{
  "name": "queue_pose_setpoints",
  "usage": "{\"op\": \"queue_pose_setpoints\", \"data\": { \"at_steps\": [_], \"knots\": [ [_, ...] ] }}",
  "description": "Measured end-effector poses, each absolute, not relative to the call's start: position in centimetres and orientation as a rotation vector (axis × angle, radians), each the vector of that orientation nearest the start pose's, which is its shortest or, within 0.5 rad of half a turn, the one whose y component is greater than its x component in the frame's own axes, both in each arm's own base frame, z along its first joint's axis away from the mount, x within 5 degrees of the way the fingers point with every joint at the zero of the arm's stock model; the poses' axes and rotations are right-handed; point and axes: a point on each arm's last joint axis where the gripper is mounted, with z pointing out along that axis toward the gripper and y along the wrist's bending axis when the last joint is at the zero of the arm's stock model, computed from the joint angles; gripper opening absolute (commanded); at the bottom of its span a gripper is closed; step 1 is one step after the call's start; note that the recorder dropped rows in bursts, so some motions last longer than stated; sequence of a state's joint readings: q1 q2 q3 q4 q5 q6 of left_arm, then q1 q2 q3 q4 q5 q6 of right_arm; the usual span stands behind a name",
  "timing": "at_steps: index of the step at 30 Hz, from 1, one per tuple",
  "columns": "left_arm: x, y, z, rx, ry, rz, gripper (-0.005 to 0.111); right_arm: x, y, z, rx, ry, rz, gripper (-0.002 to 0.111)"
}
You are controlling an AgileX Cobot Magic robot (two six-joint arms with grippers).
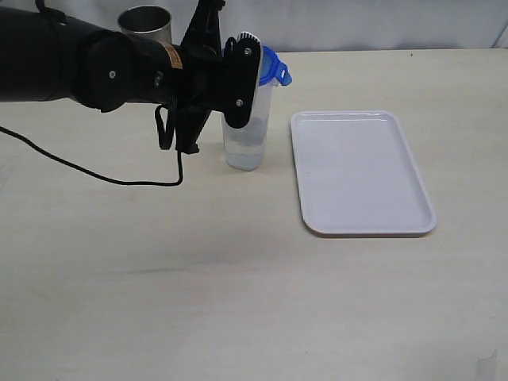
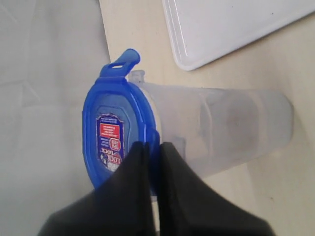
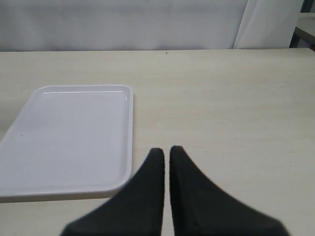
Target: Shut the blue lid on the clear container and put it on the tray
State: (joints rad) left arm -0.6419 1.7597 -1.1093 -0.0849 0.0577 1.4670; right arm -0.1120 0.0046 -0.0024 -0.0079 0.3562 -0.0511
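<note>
The left fingers (image 2: 130, 191) pinch the blue lid (image 2: 106, 110) atop the clear container (image 1: 248, 143); steel cup (image 1: 145, 22) behind, tray (image 1: 361, 171) nearby, right fingers (image 3: 147, 196) pressed together.

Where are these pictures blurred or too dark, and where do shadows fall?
Exterior view: soft, even light, only a faint shadow on the table under the left arm. Left wrist view: the left gripper is dark and soft-edged, the label on the blue lid hard to read. Right wrist view: the right gripper is a black shape without detail; the tray is sharp.
</note>
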Motion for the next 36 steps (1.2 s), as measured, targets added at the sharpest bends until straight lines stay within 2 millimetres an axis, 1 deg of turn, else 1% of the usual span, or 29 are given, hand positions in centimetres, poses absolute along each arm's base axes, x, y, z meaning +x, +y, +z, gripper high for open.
{"op": "queue_pose_setpoints", "data": {
  "at_steps": [4,31,36],
  "knots": [
    [31.1,-23.29,22.76,1.875,1.167,0.414,0.0,5.3,-0.62,18.17,0.051,1.843,-0.122,0.004],
    [30.93,-23.2,22.61,1.9,1.181,0.402,0.0,5.3,-0.62,18.17,0.051,1.843,-0.122,0.004],
    [31.05,-23.24,22.77,1.897,1.149,0.427,0.0,5.3,-0.62,18.17,0.051,1.843,-0.122,0.004]
  ]
}}
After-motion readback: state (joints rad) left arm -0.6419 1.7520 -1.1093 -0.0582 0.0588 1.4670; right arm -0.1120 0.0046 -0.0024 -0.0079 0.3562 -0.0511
